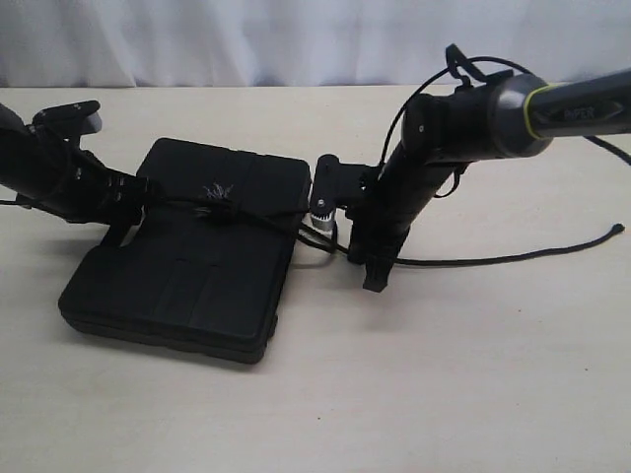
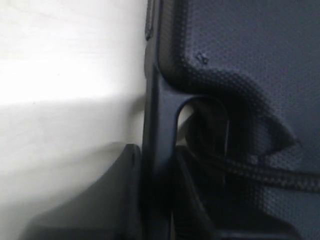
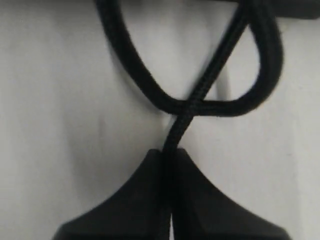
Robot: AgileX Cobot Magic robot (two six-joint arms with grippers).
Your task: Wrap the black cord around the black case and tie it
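While left fingers (image 2: 112, 200) clamp the black case (image 2: 240, 60), right fingers (image 3: 125, 200) pinch the black cord (image 3: 200, 95) between them.

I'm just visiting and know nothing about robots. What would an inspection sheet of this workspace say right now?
Surface: pale beige tabletop.
Job's things: black case lies flat; black cord crosses its top, frayed knot on the face, free end trailing right.
Clutter: nothing seen.
Grippers: left gripper appears clamped on the case's edge by the handle slot; right gripper shut on the cord.
Cables: thin wire loops above the right arm.
Surroundings: white curtain behind.
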